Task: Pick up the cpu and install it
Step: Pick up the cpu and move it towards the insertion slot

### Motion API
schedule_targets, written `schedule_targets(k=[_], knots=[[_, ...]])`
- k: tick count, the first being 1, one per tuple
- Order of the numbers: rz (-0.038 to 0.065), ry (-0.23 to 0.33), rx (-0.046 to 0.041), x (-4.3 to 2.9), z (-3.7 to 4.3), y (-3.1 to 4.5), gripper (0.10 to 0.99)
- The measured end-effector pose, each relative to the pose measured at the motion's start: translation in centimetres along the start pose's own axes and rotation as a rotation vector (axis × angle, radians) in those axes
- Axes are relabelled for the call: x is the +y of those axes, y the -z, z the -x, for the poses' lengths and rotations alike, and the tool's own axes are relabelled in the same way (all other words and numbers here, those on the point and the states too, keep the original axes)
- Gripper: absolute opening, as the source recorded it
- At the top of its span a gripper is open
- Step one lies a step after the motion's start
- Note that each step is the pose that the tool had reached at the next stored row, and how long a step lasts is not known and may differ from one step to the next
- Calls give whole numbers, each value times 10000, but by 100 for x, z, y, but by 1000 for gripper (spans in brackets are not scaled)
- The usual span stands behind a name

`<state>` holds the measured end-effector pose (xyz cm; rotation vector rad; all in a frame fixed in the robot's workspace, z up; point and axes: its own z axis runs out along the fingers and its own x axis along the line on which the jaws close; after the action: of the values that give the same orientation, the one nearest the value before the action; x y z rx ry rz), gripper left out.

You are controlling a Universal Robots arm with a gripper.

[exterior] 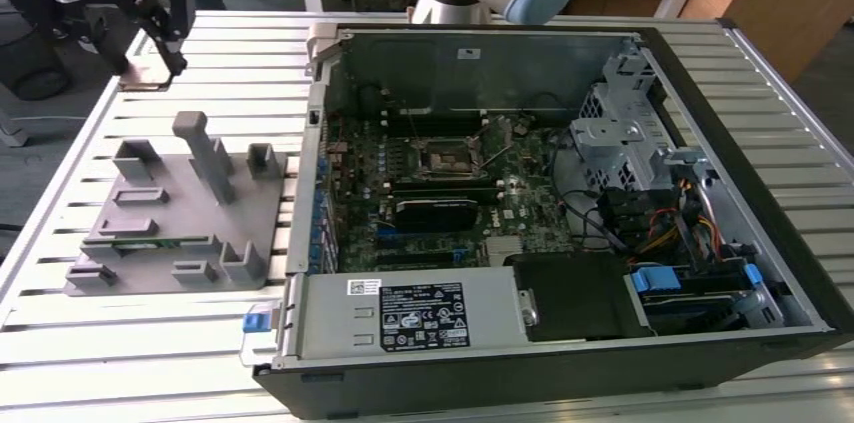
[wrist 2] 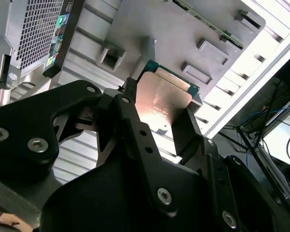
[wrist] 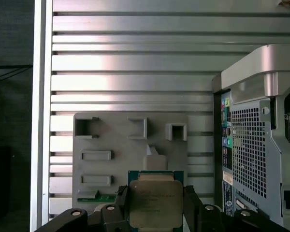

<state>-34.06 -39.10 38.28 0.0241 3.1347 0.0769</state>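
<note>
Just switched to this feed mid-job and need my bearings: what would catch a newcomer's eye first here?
The cpu, silvery top toward the camera, sits clamped in the gripper in both wrist views, with the grey fixture tray behind it. In the exterior view the open computer case fills the middle, its motherboard exposed with the black socket frame near the centre, and the tray lies at that view's left.

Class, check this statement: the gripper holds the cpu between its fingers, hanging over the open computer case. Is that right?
Not quite. The gripper holds the cpu between its fingers, but it hangs over the slatted table near the grey tray, beside the computer case, not over it. The exterior view shows this.
</note>
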Motion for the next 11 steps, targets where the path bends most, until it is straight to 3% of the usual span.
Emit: schedule_targets(k=[11], knots=[[69,0,0,5,346,-7,537]])
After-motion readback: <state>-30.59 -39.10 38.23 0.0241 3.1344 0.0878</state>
